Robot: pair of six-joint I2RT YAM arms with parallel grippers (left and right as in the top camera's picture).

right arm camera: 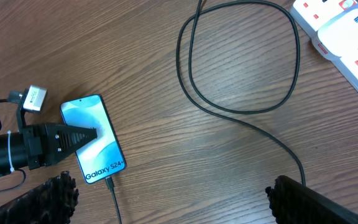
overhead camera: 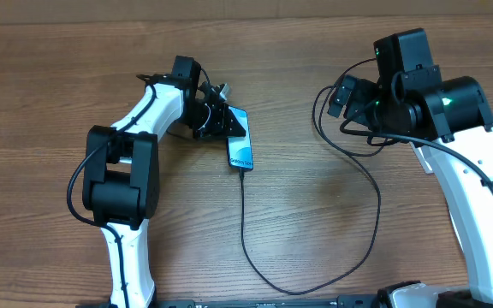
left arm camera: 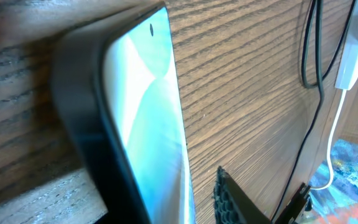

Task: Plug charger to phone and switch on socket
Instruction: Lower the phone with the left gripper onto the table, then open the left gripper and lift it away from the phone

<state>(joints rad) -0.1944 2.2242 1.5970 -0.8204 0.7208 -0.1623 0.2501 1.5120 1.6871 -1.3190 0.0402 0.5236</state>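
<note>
While on table [overhead camera: 41,85], one phone [overhead camera: 239,141], one charger [overhead camera: 244,214], one socket [right arm camera: 344,43].

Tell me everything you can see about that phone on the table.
The phone is a slim rectangle with black edges and a glowing blue-cyan screen, dark "Galaxy S24+" text at one short end. It lies tilted, screen up, on the wooden table. The black charger connector meets that end, and the left pincer reaches over its screen.
</note>
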